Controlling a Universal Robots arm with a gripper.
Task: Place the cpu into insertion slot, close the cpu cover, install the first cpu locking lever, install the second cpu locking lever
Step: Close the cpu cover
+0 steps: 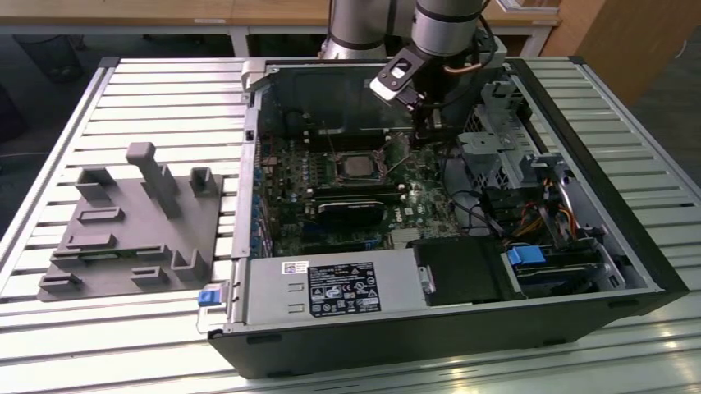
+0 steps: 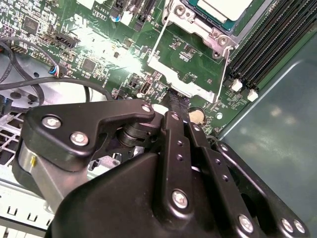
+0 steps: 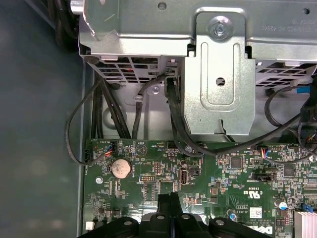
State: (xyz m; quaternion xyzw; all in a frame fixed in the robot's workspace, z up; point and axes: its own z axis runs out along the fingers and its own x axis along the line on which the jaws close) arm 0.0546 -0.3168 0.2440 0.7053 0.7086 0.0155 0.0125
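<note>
The cpu [image 2: 224, 6] lies with its silver-tan top up in the insertion slot [image 2: 218, 37] on the green board; in the exterior view the slot [image 1: 356, 166] sits mid-board. The cpu cover [image 2: 171, 74] is swung open, a thin silvery frame with the board showing through its window, and thin wire levers run along both its sides. My gripper [image 2: 176, 101] is shut, and its ribbed black tip is right at the cover's free edge. In the exterior view the gripper [image 1: 422, 130] hangs just right of the slot. In the first wrist view its fingers [image 3: 171, 201] are pressed together above the board.
Long black memory slots [image 2: 267, 44] run beside the slot. A metal drive cage [image 1: 504, 156] with cables stands on the exterior view's right, and its bracket [image 3: 215, 74] is close ahead. A black card [image 1: 350, 215] and the power supply [image 1: 328, 291] lie nearer. A grey fixture [image 1: 137, 222] sits outside the case.
</note>
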